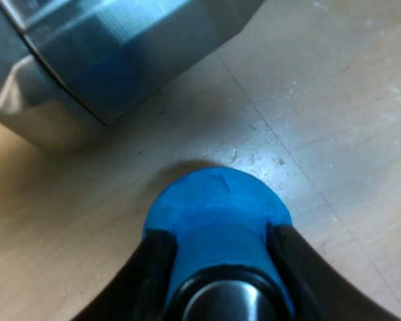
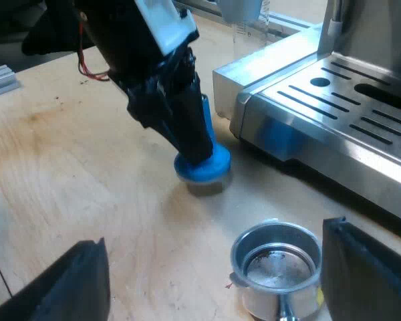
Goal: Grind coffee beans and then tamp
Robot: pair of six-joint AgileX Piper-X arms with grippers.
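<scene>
**Left gripper (image 1: 220,257) pinches blue tamper beside machine**

Left-arm fingers (image 1: 154,274) are pressed against either side of the tamper's (image 1: 217,200) blue neck, just above its round base. A metal cap shines between them at the top. The tamper points down at the pale wooden table (image 1: 334,100), casting a dark shadow at its base. Whether it rests on the wood or hangs just clear cannot be told. Close beside it is the machine (image 1: 107,60), whose brushed steel side reflects the tamper's blue.

From the right wrist, the left arm is seen slanting down with the tamper at its tip, near the corner of the machine's slotted drip tray (image 2: 334,100). A clear glass (image 2: 244,20) stands past that corner, by the machine's far side.

The right gripper (image 2: 214,264) is spread wide and holds nothing. Its two black fingers (image 2: 60,287) are well apart above the table. The holder (image 2: 275,264) stands on the wood in the gap between them, basket up and closer to one finger than to the other. It is loose rather than locked into the machine. The basket shows bare metal at the bottom, with a dark smear along the inner wall. The start of the handle leaves the basket toward the camera, and its end is out of sight. Tamper and holder are near each other but apart, with bare wood between them.
</scene>
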